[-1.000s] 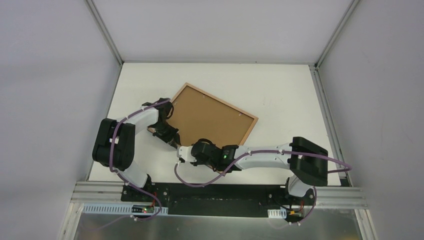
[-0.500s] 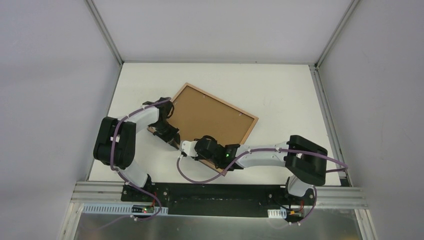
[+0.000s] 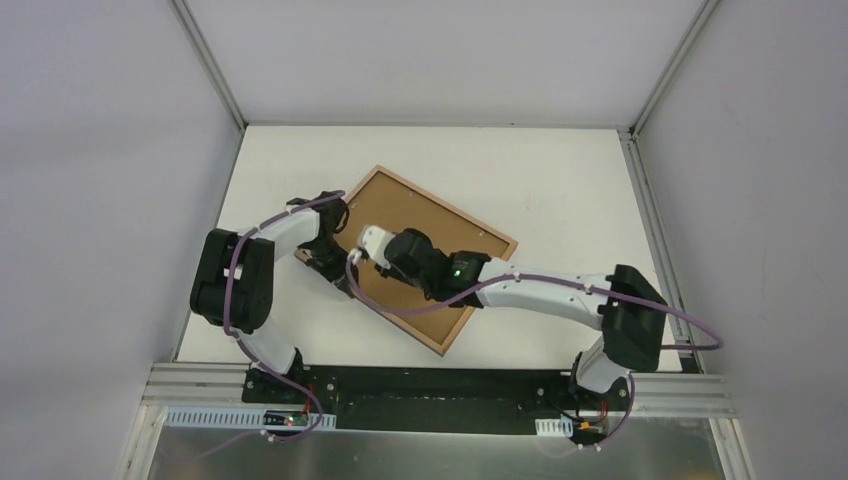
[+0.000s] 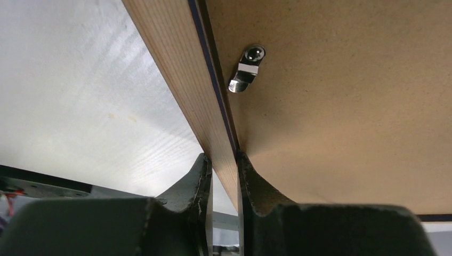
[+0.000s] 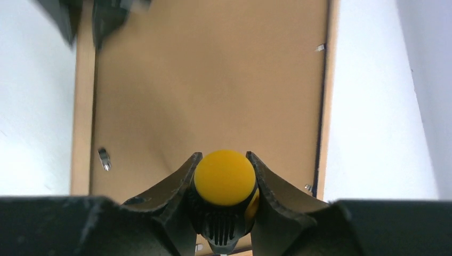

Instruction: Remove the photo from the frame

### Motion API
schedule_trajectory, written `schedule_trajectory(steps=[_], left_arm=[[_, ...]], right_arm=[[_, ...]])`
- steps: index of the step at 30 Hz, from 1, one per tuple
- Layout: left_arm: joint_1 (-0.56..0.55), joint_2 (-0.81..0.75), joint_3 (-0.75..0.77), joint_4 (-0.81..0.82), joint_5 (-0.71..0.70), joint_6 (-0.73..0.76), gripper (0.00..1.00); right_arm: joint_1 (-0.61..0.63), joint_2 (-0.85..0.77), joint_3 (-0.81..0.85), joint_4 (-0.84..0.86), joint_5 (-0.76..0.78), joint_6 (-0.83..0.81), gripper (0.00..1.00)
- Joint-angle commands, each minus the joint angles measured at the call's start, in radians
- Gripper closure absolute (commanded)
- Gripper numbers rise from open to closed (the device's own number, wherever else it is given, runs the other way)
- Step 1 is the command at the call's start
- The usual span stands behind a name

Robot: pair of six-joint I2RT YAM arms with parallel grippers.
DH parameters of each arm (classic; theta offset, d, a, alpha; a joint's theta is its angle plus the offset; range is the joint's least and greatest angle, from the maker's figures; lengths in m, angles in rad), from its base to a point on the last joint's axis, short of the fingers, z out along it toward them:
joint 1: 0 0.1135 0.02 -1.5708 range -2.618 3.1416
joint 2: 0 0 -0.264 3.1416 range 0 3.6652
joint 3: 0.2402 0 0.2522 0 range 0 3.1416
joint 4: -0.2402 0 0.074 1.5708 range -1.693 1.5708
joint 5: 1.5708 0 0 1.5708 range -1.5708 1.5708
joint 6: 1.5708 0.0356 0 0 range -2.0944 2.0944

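Note:
The frame (image 3: 446, 209) lies face down on the white table, its brown backing board (image 3: 400, 212) facing up. The photo is hidden. My left gripper (image 3: 336, 268) is shut on the frame's left edge; in the left wrist view the fingers (image 4: 223, 160) pinch the wood-coloured rim (image 4: 181, 80) beside the backing (image 4: 346, 106). My right gripper (image 3: 372, 240) hovers over the backing's left part. In the right wrist view it (image 5: 224, 157) is shut on a yellow and black tool handle (image 5: 224, 178) above the backing (image 5: 213, 80).
Small metal clips hold the backing: one by my left gripper (image 4: 245, 72), others along the frame's sides (image 5: 104, 158) (image 5: 320, 48) (image 5: 308, 187). The white table (image 3: 560, 180) has aluminium rails along its sides and grey walls around.
My right arm has swung from the frame's near corner up over the backing board, carrying the tool. My left gripper stays clamped on the frame's edge.

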Motion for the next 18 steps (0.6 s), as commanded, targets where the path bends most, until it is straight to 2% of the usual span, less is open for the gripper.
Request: schedule_trajectory(steps=[1,5,8,11,14,18], left_arm=[[0.001,0.054,0.034,0.007,-0.197,0.228,1.00],[0.003,0.109,0.123,0.001,-0.198,0.394,1.00],[0.003,0.116,0.191,-0.003,-0.247,0.484,1.00],[0.003,0.146,0.270,-0.009,-0.323,0.560,1.00],[0.004,0.210,0.359,-0.025,-0.362,0.618,1.00],[0.004,0.292,0.469,-0.040,-0.424,0.696,1.00]], right_arm=[[-0.058,-0.142,0.211,-0.147,0.051,0.335,1.00],[-0.102,-0.206,0.263,-0.325,0.158,0.541,1.00],[-0.201,-0.259,0.276,-0.504,0.078,0.741,1.00],[-0.346,-0.313,0.234,-0.624,-0.034,0.867,1.00],[-0.451,-0.359,0.165,-0.675,-0.119,0.930,1.00],[-0.498,-0.357,0.130,-0.682,-0.161,0.923,1.00]])
